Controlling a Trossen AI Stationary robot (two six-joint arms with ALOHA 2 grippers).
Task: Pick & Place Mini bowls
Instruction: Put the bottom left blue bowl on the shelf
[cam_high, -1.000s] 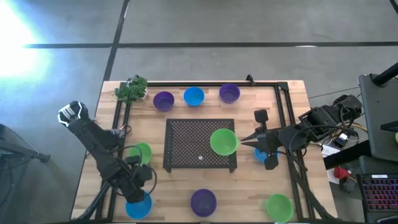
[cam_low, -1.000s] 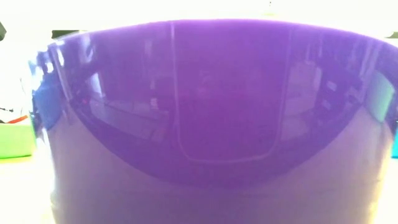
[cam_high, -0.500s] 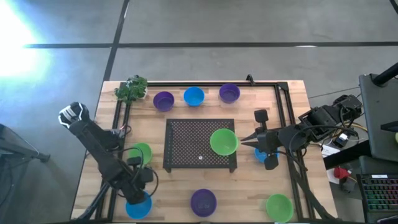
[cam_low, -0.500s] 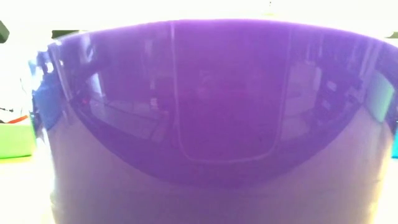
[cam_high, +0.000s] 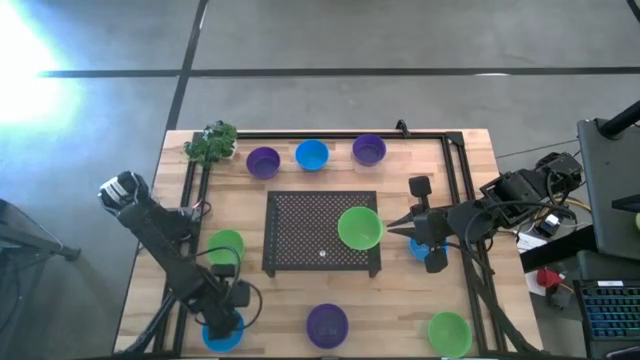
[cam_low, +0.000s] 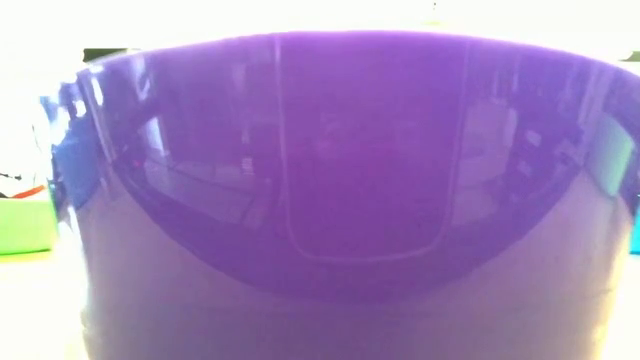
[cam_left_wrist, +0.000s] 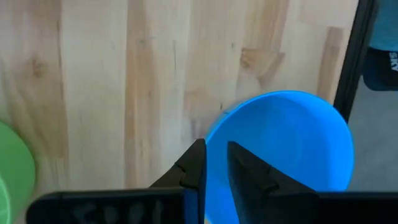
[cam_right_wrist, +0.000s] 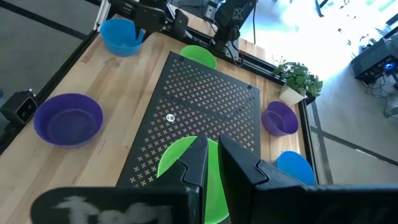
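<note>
High view: wooden table (cam_high: 140, 262) | black mesh mat (cam_high: 315, 228) | grey floor (cam_high: 330, 45)

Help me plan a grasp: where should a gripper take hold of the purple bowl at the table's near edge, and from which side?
Grip the rim of the purple bowl from above, one finger inside and one outside. It sits upright and open-topped, so the thin wall is likely the only pinchable part; its round body looks too wide to span.

1 glossy purple mini bowl (cam_low: 350, 200) fills nearly the whole frame, resting on the pale counter (cam_low: 30, 300). A lime green bowl (cam_low: 25, 225) peeks past its left side.
</note>
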